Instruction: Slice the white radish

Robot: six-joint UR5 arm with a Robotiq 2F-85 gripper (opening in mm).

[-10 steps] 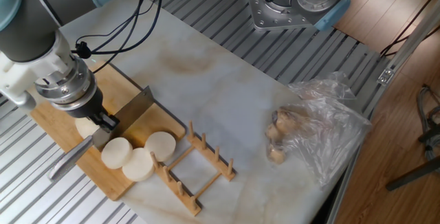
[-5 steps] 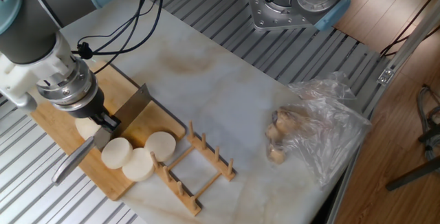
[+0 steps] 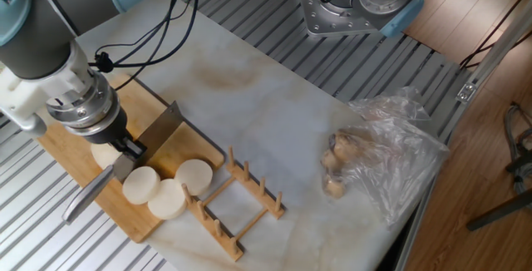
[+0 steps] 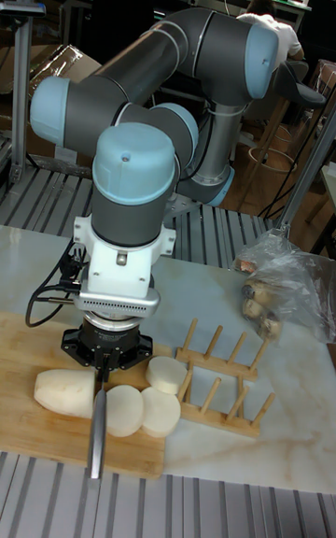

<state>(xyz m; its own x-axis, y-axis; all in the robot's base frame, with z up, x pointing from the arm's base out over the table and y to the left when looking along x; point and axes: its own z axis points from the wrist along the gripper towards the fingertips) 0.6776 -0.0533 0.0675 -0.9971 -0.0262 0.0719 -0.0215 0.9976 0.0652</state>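
The white radish (image 4: 65, 392) lies on its side on the wooden cutting board (image 3: 71, 156), its uncut stub stretching away from the knife blade on the side farthest from the wooden rack. Three round discs (image 4: 142, 407) cut from it lie flat on the board between the blade and the rack; two touch each other and the third (image 3: 194, 176) sits just beside the rack's near rail. The knife (image 4: 97, 418) stands with its blade (image 3: 160, 134) edge-down on the board right at the stub's cut face, handle reaching out past the board's edge. The gripper (image 4: 105, 363) comes straight down over the knife, jaws narrow and clamped on it. The wooden rack (image 3: 239, 202), a frame with upright pegs, rests on the pale marble surface (image 3: 283, 113) touching the board's end. Well beyond the rack, a crumpled clear plastic bag (image 3: 391, 159) holds brownish lumps (image 3: 337, 167).
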